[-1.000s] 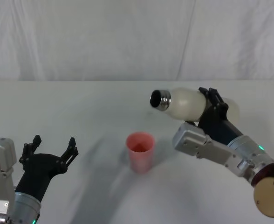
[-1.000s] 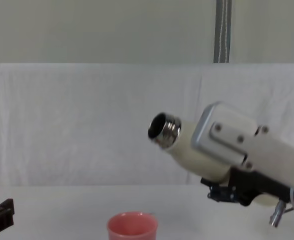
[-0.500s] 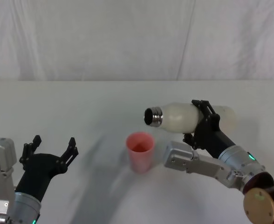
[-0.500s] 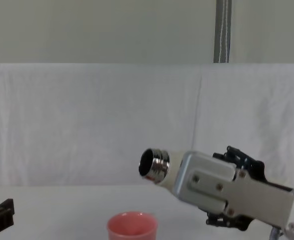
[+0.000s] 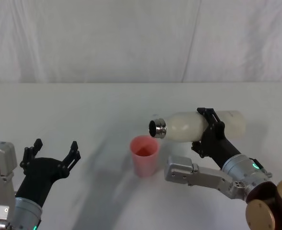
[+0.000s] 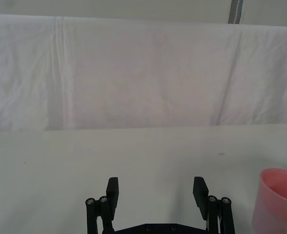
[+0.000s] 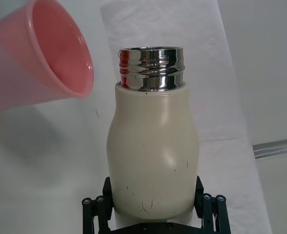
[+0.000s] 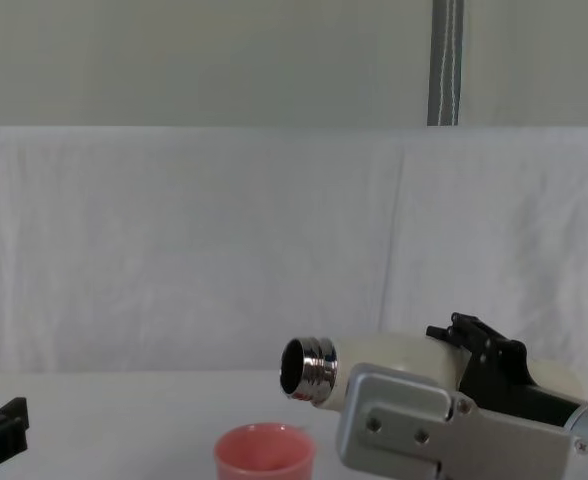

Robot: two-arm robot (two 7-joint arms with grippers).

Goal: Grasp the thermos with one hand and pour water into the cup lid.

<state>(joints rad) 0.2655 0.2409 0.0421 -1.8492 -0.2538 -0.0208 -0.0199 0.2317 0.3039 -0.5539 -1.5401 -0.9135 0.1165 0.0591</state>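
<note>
White table (image 5: pixel 83 110) with a white cloth backdrop (image 5: pixel 131 38) hung behind it. Right arm reaches in low from the right; right gripper (image 5: pixel 209 128) is clamped round the body of the thermos (image 5: pixel 189 127), black fingers (image 7: pixel 208 207) pressed on either side of it. Thermos is off the table, lying nearly horizontal, mouth pointing to the robot's left. Body cream-white, rounded shoulders, a few small dark scuff marks near the base in the right wrist view, shiny threaded steel neck (image 7: pixel 152 68), open mouth, no cap. Neck sits just above and beside the rim of the cup lid (image 5: pixel 145 155), not touching. Cup lid is a small pink round cup, matte wall, standing upright on the table. Left gripper (image 5: pixel 52 154) rests low at the near left, well apart from the cup, fingers spread wide, holding nothing.
</note>
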